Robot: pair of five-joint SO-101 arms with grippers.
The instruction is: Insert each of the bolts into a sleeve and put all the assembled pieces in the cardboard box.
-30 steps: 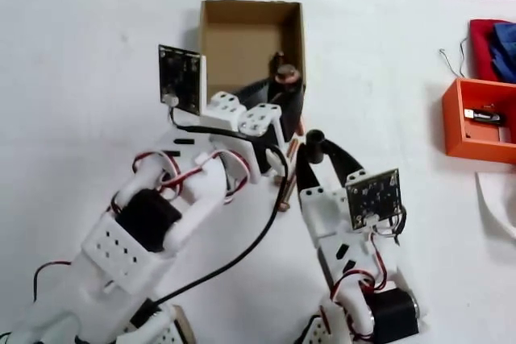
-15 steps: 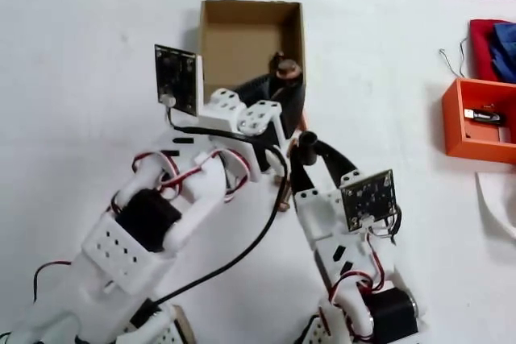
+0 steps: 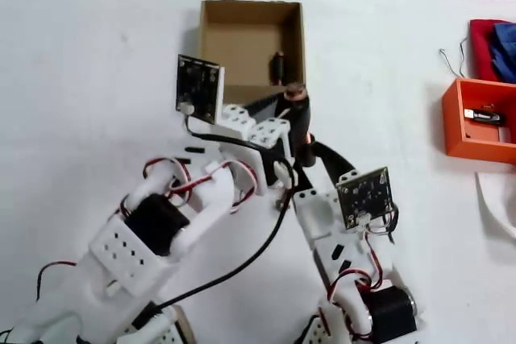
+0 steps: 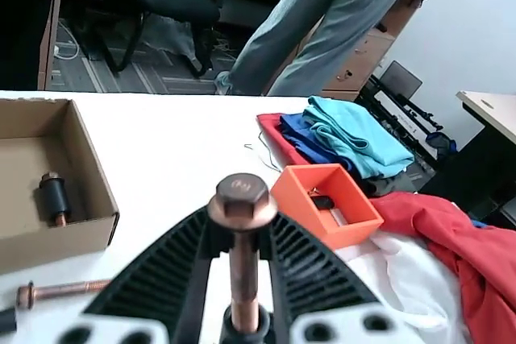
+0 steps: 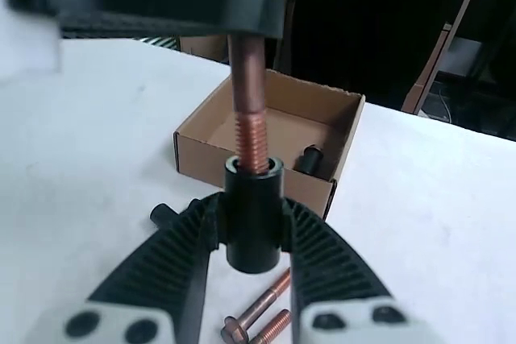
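Right wrist view: sleeve [image 5: 254, 215] between fingers [image 5: 173, 267]

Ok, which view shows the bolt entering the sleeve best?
The right wrist view: the bolt stands with its threaded end just inside the mouth of the sleeve. The left wrist view looks along the bolt from its head, hiding the joint. The high view shows the bolt above the sleeve, but small.

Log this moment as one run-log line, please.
left gripper: shut on bolt | right gripper: shut on sleeve | bolt tip in sleeve mouth | box: one assembled piece | table: three loose bolts
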